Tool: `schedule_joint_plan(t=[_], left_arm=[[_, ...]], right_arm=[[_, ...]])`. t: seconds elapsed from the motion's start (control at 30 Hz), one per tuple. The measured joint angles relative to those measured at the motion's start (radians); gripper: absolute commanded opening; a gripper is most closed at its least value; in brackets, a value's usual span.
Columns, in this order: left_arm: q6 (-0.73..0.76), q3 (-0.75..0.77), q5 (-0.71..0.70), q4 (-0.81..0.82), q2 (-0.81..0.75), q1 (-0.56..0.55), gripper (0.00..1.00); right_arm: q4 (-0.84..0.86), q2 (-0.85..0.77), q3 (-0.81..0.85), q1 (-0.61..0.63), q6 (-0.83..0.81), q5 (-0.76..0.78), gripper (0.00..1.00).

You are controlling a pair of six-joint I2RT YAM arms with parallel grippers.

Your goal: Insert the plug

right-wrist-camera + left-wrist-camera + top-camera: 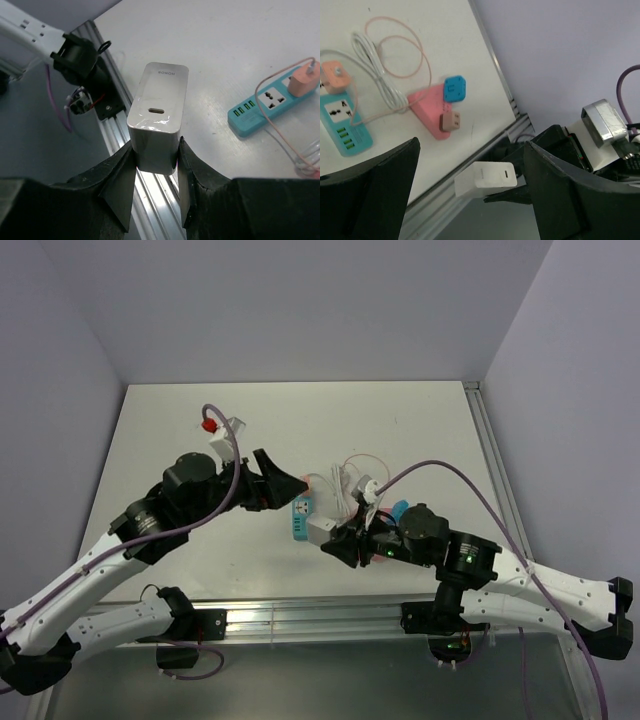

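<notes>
the right gripper (155, 150) clamped a white usb charger (157, 107), long axis pointing out past the fingertips, port face up, near a teal power strip (260, 107); left gripper (470, 145) jaws stood wide.

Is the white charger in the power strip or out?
Out. The right tool grips the white charger, clear of the teal power strip, whose universal socket beside the orange plug is empty.
</notes>
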Motion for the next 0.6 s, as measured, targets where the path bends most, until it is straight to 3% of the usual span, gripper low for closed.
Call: schedule_joint_plan(t=[0.3, 0.6], left_arm=[[-0.033, 0.098, 0.15, -0.182, 0.145, 0.0, 0.84], [-0.07, 0.122, 0.229, -0.276, 0.216, 0.0, 0.82]], right_arm=[[-0.042, 0.136, 0.003, 0.0, -0.041, -0.033, 0.0], [-0.037, 0.081, 0.003, 0.0, -0.06, 0.017, 0.0]])
